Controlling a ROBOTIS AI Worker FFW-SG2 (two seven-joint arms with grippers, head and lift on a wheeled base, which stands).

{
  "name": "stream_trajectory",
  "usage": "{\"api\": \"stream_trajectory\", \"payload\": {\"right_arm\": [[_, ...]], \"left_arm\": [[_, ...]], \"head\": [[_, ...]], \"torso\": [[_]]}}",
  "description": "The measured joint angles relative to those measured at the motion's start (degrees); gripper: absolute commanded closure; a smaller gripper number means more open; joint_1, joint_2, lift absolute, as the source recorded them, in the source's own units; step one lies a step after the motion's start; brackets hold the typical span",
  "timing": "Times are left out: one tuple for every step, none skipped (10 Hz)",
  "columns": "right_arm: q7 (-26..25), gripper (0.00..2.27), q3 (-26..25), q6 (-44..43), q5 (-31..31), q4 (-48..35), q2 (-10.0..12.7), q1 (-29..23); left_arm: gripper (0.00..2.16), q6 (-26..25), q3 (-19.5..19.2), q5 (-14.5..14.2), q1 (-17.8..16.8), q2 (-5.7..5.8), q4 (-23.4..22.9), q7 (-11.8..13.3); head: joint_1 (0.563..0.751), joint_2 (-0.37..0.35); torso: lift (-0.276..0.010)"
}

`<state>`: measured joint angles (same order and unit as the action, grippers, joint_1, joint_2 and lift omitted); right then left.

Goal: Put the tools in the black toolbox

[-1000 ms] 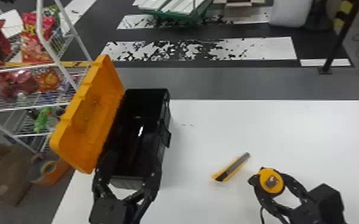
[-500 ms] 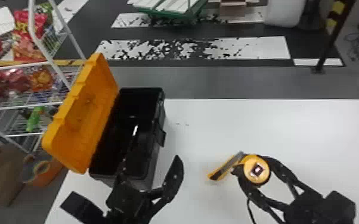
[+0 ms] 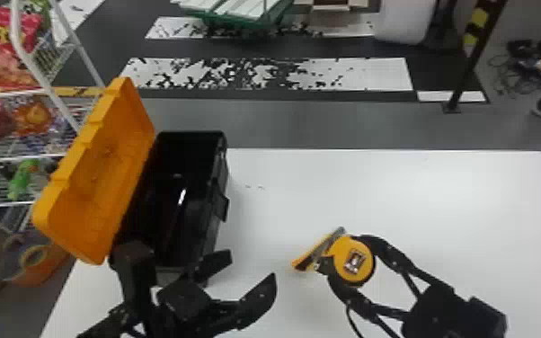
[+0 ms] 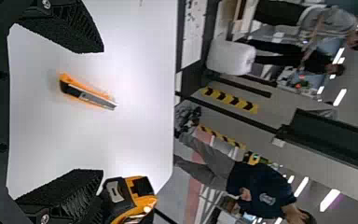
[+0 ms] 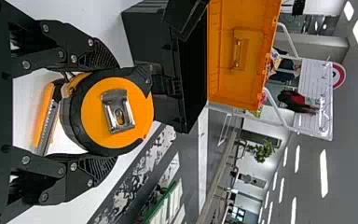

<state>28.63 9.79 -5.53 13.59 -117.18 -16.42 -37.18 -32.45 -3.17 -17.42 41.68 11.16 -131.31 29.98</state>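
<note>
The black toolbox stands at the table's left with its orange lid raised; a long shiny tool lies inside. My left gripper is open at its near right corner. In the left wrist view, that gripper has nothing between its fingers, with the yellow cutter on the table beyond. My right gripper is shut on the round yellow-black tape measure, partly over the cutter. In the right wrist view, the gripper holds the tape measure by its sides.
The white table extends to the right of the toolbox. A wire shelf with snack bags stands beyond the table's left side. A striped post rises from the floor behind.
The left gripper has swung from the toolbox's near end to the right, its fingers now pointing toward the cutter. The right gripper has carried the tape measure left, partly over the cutter.
</note>
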Motion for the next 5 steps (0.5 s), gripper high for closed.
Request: {"api": "stream_trajectory", "payload": {"right_arm": [[1.00, 2.01, 0.12, -0.68, 0.59, -0.05, -0.29, -0.18], [2.02, 2.01, 0.34, -1.61, 1.02, -0.06, -0.77, -0.38], [2.80, 2.01, 0.79, -2.50, 1.44, -0.06, -1.38, -0.58], [3.57, 2.01, 1.46, -2.94, 2.03, -0.08, -1.89, -0.68], [3.85, 2.01, 2.17, -2.99, 3.12, -0.16, -2.17, -0.75]], "left_arm": [[0.08, -9.73, -1.95, 0.05, -2.00, -0.21, -1.64, 3.03], [0.08, -18.56, -3.55, 0.09, -4.12, -0.32, -2.80, 5.38], [0.08, -26.95, -4.78, 0.26, -6.34, -0.35, -3.87, 7.21], [0.08, -33.80, -5.42, 0.36, -8.38, -0.35, -4.39, 8.71], [0.08, -38.41, -5.62, 0.44, -10.12, -0.35, -4.86, 9.14]], "head": [[0.695, 0.126], [0.695, 0.147], [0.695, 0.173], [0.695, 0.194], [0.695, 0.204]], "torso": [[-0.039], [-0.039], [-0.039], [-0.039], [-0.039]]}}
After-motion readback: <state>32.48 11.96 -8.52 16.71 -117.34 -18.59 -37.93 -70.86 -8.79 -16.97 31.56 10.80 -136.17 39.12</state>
